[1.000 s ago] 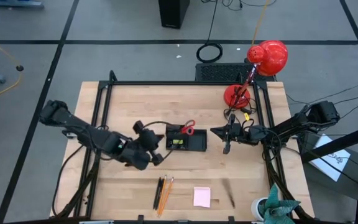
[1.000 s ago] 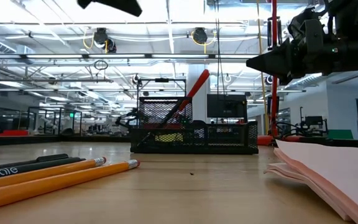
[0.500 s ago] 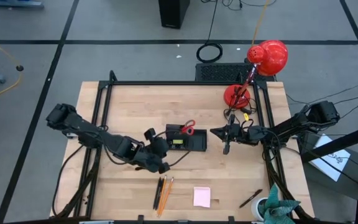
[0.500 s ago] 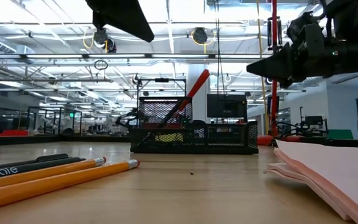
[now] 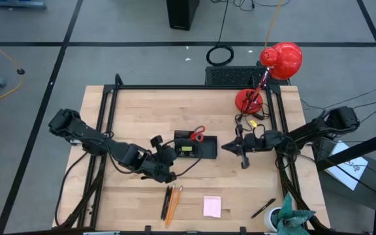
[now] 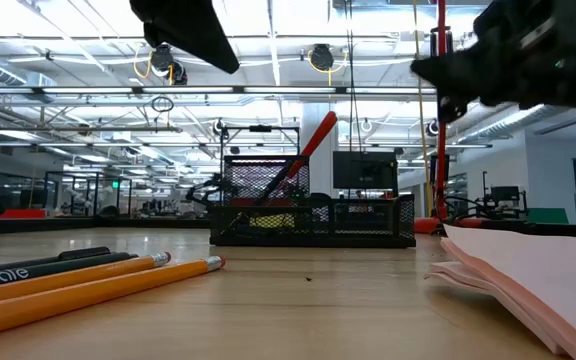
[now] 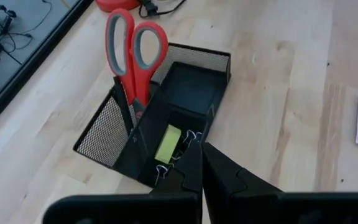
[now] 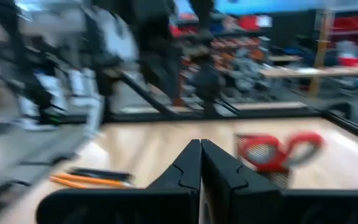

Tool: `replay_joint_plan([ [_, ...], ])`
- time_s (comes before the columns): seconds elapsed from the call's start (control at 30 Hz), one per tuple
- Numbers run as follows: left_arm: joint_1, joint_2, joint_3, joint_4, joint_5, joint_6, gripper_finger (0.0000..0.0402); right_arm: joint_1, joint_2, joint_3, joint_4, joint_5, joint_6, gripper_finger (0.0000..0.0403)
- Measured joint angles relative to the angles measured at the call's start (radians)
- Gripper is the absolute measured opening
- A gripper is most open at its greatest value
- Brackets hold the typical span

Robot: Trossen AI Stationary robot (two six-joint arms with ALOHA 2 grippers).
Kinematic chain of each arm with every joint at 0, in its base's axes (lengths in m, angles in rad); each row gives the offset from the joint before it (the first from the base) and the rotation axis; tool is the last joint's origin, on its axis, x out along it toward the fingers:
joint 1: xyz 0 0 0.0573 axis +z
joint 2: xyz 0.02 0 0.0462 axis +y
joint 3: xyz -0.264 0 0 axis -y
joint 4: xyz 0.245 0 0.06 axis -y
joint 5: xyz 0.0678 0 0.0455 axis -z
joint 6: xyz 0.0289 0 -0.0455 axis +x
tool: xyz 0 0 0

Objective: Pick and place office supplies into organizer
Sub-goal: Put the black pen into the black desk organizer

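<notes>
Left gripper (image 5: pixel 170 168) is seen well above the surface (image 5: pixel 142 111) just beside the organizer's (image 5: pixel 195 148) left end and above the pencils (image 5: pixel 172 203), its fingers (image 7: pixel 191 168) pressed together with nothing between them. Right gripper (image 5: pixel 228 145) is held just right of the organizer on an arm stretched in from the right edge, fingers (image 8: pixel 199 163) likewise closed and, as far as the blurred wrist view allows, empty. Red-handled scissors (image 7: pixel 131 53) stand upright in the organizer's taller mesh section, while the pink sticky-note pad (image 5: pixel 212 206) and a dark pen (image 5: pixel 264 208) lie near the front edge.
</notes>
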Motion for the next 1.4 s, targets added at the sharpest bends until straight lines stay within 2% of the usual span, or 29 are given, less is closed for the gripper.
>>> replay_joint_plan([
  [0.23,-0.028,0.000,-0.048,0.001,-0.007,-0.002,0.0004,0.002,-0.206,0.000,-0.146,-0.247,0.118,0.0004],
  [0.3,-0.037,0.000,-0.062,0.002,-0.009,-0.015,0.0002,0.002,-0.261,0.000,-0.212,-0.271,0.138,0.0004],
  [0.47,-0.046,0.000,-0.085,0.002,-0.008,-0.051,0.0004,0.002,-0.319,0.000,-0.360,-0.193,0.108,0.0004],
  [0.57,-0.055,0.000,-0.086,0.003,0.013,-0.092,0.0003,0.002,-0.305,0.000,-0.367,-0.130,0.102,0.0004],
  [0.7,-0.073,0.000,-0.086,0.002,0.095,-0.239,0.0008,0.002,-0.263,0.000,-0.367,-0.124,0.072,0.0004],
  [0.87,-0.137,0.040,-0.086,0.004,0.146,-0.374,0.0003,0.001,-0.196,0.000,-0.346,-0.054,0.048,0.0004],
  [1.17,-0.253,0.186,-0.075,0.008,0.285,-0.685,0.0004,0.001,-0.137,0.000,-0.255,-0.051,0.035,0.0004],
  [1.3,-0.284,0.239,-0.034,0.012,0.302,-0.760,0.0002,0.001,-0.134,0.000,-0.256,-0.051,0.035,0.0004],
  [1.4,-0.295,0.270,0.003,0.010,0.300,-0.750,0.0013,0.001,-0.134,0.000,-0.255,-0.049,0.035,0.0004],
])
